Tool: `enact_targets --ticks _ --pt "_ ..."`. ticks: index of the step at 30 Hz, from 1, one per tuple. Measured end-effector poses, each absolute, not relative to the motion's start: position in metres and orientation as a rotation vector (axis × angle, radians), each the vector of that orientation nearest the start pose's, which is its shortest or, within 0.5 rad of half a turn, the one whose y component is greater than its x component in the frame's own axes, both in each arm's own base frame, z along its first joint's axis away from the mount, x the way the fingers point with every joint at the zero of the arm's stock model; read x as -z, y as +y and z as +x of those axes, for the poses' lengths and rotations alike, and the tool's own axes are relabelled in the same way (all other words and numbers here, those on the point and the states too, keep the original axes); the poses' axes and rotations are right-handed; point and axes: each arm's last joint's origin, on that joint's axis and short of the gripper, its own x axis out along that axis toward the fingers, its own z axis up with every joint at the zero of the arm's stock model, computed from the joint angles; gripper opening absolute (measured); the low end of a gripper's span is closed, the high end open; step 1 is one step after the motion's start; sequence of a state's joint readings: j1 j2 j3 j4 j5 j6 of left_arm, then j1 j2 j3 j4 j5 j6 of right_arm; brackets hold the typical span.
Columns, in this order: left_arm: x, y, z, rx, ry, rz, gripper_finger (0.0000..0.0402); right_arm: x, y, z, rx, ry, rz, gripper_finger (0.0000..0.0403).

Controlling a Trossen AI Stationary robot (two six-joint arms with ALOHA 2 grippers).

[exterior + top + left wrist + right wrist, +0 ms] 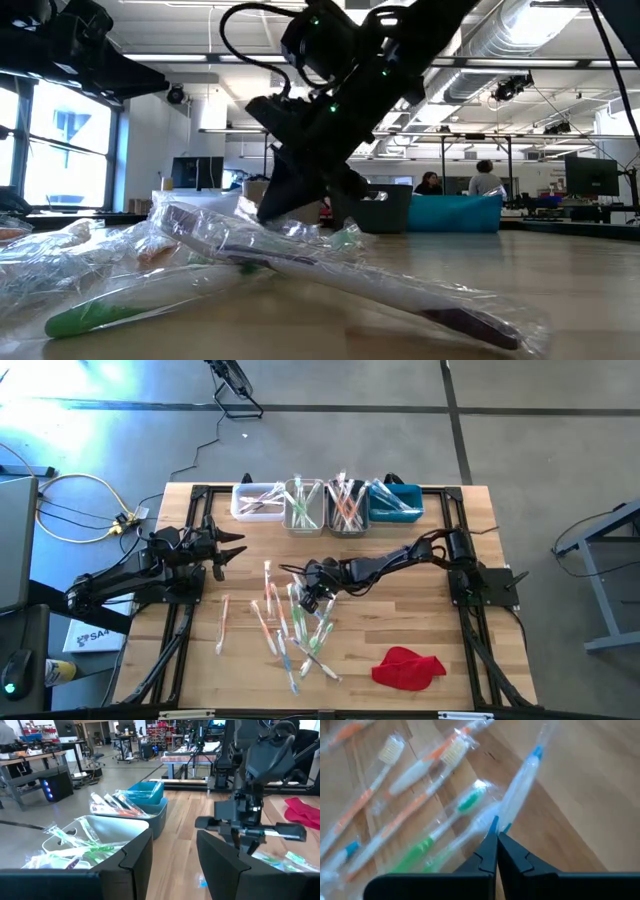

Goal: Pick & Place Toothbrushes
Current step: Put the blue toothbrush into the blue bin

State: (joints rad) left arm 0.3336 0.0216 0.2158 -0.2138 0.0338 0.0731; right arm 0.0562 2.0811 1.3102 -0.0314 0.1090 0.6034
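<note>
The right hand (496, 831) is pinched shut on the wrapper of a blue toothbrush (520, 790) atop the pile (290, 622) mid-desk, and that slick film could slip free on the lift, while the left hand (228, 550), fingers apart, waits beside the pile.

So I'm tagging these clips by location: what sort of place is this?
Most likely a robotics lab or open workshop: a wooden table with robot arms mounted on it, exposed ceiling ducts overhead, and rows of desks with monitors where people sit behind.
</note>
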Motion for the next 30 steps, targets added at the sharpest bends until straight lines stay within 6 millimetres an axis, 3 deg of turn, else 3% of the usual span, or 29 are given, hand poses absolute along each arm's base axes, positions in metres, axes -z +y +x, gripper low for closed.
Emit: enact_targets --ticks 5,9,19,30 --pt "-0.213 0.026 0.077 -0.3 0.036 0.068 0.015 -0.162 0.017 0.424 0.325 0.745 0.432 0.0003" --pt "-0.213 0.026 0.077 -0.302 0.037 0.068 0.015 -0.194 0.014 0.413 0.376 0.706 0.364 0.0003" --pt "-0.213 0.026 0.077 -0.301 0.037 0.068 0.015 -0.274 0.006 0.366 0.531 0.609 0.229 0.0003" --pt "-0.213 0.026 0.077 -0.298 0.036 0.069 0.015 -0.314 -0.001 0.32 0.668 0.642 0.071 0.0003"
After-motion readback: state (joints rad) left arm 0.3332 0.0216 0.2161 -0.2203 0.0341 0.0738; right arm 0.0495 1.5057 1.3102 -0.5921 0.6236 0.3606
